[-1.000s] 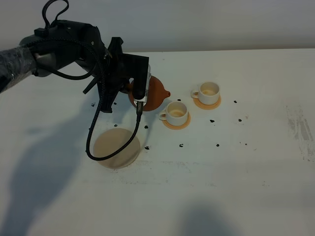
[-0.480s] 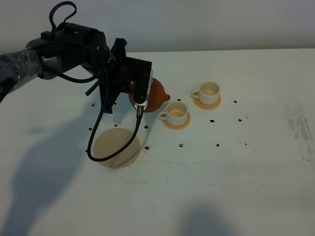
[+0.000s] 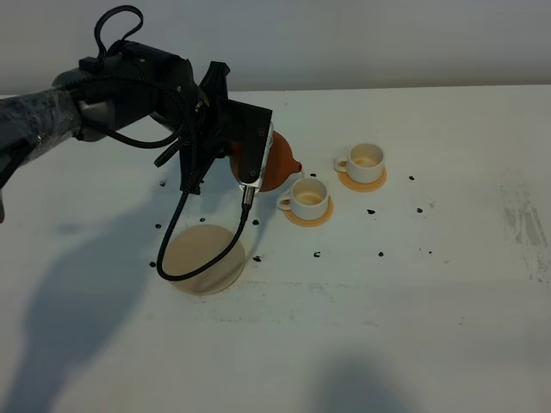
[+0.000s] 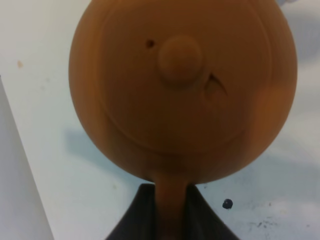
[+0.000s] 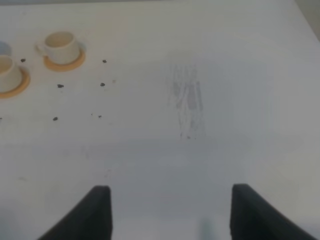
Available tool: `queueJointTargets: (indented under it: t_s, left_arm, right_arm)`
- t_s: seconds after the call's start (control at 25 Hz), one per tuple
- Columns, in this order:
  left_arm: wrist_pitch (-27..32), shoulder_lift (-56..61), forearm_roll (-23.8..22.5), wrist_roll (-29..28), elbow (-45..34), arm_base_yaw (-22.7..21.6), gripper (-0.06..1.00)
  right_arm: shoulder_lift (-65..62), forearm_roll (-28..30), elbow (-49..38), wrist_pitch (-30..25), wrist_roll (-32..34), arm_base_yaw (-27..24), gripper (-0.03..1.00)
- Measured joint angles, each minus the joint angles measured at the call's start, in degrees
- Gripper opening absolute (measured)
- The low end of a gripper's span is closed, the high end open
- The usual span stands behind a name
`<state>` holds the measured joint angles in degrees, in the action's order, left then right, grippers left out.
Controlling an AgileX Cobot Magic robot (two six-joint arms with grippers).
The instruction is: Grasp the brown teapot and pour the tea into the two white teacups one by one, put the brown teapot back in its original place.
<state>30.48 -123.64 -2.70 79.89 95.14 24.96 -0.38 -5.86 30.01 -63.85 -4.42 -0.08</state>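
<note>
This looks like a robotics lab or test bench, though little of the room shows. A bare white desk (image 3: 430,344) meets a plain pale wall (image 3: 387,43) beyond the left gripper (image 4: 169,196). Black specks (image 3: 380,255) dot the desk near the gripper, and grey scuffs (image 3: 525,224) lie well away from it. A black robot arm (image 3: 112,86) trailing a loose cable (image 3: 245,191) carries it.

Slightly higher: brown teapot (image 3: 280,162) in left gripper (image 4: 170,220); spout nearer front teacup (image 3: 308,198)

Reddish-brown teapot (image 4: 182,90); white teacups (image 3: 308,196) on orange-tan coasters (image 3: 308,222); pale-beige disc (image 3: 202,258); white table (image 3: 387,327) speckled black.
</note>
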Motion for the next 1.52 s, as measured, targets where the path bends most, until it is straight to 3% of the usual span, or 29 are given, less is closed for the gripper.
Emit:
queueJointTargets:
  t_s: [0.68, 1.52]
  left_arm:
    - [-0.8, 0.0, -4.7, 0.2, 0.0, 1.2, 0.08]
    - [-1.4, 0.0, -6.3, 3.1, 0.0, 2.1, 0.08]
  right_arm:
    - [0.0, 0.0, 0.0, 0.0, 0.0, 0.0, 0.5]
    - [0.0, 0.0, 0.0, 0.0, 0.0, 0.0, 0.5]
